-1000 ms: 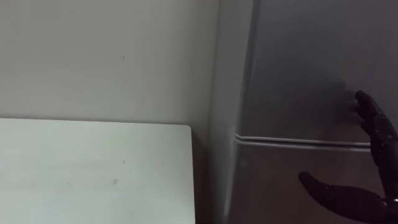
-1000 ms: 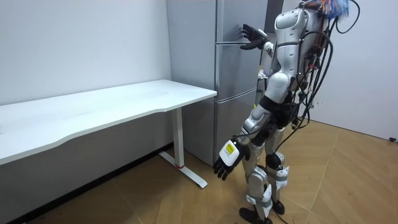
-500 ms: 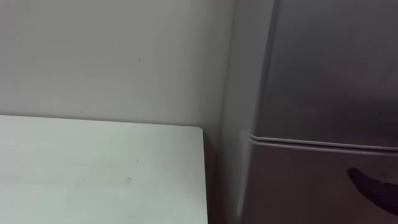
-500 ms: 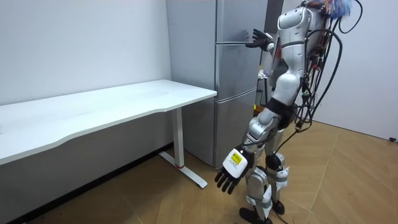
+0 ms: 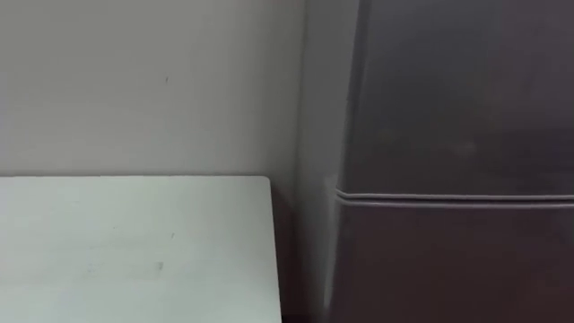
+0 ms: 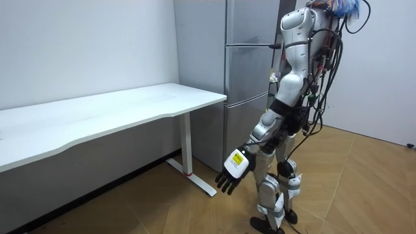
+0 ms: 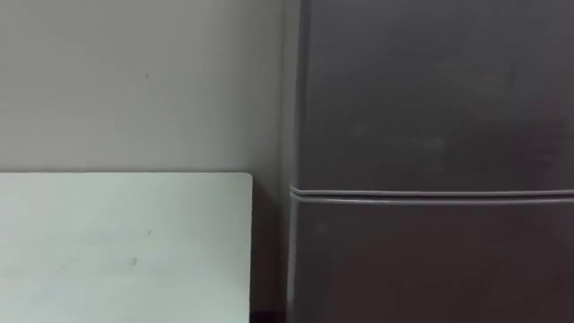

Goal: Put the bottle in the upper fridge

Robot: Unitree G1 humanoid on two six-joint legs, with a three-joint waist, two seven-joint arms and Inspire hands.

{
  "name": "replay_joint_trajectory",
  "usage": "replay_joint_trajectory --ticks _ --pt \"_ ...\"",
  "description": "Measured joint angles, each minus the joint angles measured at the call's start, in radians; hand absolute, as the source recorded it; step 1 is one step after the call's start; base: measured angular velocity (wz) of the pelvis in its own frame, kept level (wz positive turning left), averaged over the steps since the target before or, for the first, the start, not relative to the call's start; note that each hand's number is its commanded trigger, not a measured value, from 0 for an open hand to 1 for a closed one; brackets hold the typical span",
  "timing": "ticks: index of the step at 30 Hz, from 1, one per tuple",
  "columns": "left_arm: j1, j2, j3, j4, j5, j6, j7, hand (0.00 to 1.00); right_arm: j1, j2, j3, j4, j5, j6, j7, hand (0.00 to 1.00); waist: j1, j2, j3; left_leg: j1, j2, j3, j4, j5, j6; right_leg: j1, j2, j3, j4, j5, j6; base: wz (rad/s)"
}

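right hand (image 6: pixel 275 46) off the fridge (image 6: pixel 250 78), drawn back — left hand (image 6: pixel 231 170) swung slightly

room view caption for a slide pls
robot standing at the tall grey three-door fridge, doors shut, open left hand hanging by its leg

Fridge (image 6: pixel 249 97): tall, grey, upright against the wall, just beside the table (image 6: pixel 130 104) end. Upper door (image 5: pixel 457 99) shut, lower door (image 5: pixel 457 265) shut.

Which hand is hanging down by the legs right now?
The left hand: it hangs open at knee height, fingers spread, while the other arm is drawn back from the fridge.
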Motion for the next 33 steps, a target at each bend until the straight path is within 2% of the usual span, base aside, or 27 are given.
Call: replay_joint_trajectory --ticks 6,9,13,17,22,24,29,33 --pt "-0.002 -0.004 -0.008 -0.007 -0.041 0.000 0.015 0.00 0.078 0.066 0.003 0.088 0.019 0.000 -0.094 0.00 -0.003 0.017 0.0039 0.015 -0.001 0.004 -0.007 0.000 0.000 0.001 0.000 0.002 0.001 0.000 0.000 -0.02" --pt "0.004 -0.004 -0.023 -0.006 -0.077 0.000 0.020 0.00 0.092 0.087 0.023 0.153 0.032 -0.001 -0.129 0.00 -0.004 0.028 0.0057 0.020 -0.002 0.007 -0.015 0.000 0.000 -0.001 0.000 0.020 0.003 0.000 0.000 -0.09" --pt "0.000 -0.009 -0.058 -0.007 -0.078 -0.001 0.031 0.00 0.091 0.111 0.074 0.303 0.053 -0.002 -0.151 0.00 -0.003 0.024 0.0045 0.020 -0.001 0.014 -0.015 0.001 -0.001 -0.005 -0.001 0.028 0.003 0.000 0.000 -0.05" --pt "0.017 -0.030 -0.085 -0.008 -0.079 -0.003 0.042 0.00 0.095 0.166 0.146 0.436 0.058 0.001 -0.142 0.00 -0.003 0.026 0.0051 0.019 -0.004 0.015 -0.015 0.002 -0.001 -0.005 0.000 0.028 -0.005 -0.003 0.002 0.00" --pt "0.021 -0.038 -0.096 0.021 -0.107 -0.017 0.055 0.00 0.095 0.167 0.233 0.665 0.069 0.000 -0.041 0.00 0.000 0.029 0.0060 0.021 -0.005 0.015 -0.014 0.000 0.001 0.000 -0.001 0.026 -0.005 -0.006 0.004 0.01" --pt "0.031 -0.046 -0.117 0.037 -0.112 -0.018 0.057 0.00 0.098 0.177 0.266 0.754 0.058 0.000 -0.006 0.00 0.000 0.038 0.0051 0.023 -0.005 0.018 -0.015 -0.001 0.002 0.001 -0.001 0.029 -0.005 -0.006 0.004 -0.02" --pt "0.041 -0.053 -0.125 0.046 -0.109 -0.024 0.057 0.00 0.109 0.183 0.311 0.868 -0.016 0.000 0.075 0.00 0.004 0.057 0.0038 0.033 -0.004 0.023 -0.023 -0.003 0.001 0.002 0.001 0.044 -0.004 -0.007 0.004 -0.07" --pt "0.034 -0.052 -0.150 0.048 -0.056 -0.024 0.054 0.00 0.107 0.183 0.372 0.964 -0.075 0.008 0.208 0.00 0.003 0.061 0.0065 0.036 -0.004 0.023 -0.019 -0.003 0.001 0.003 -0.003 0.046 -0.003 -0.014 0.003 0.00"
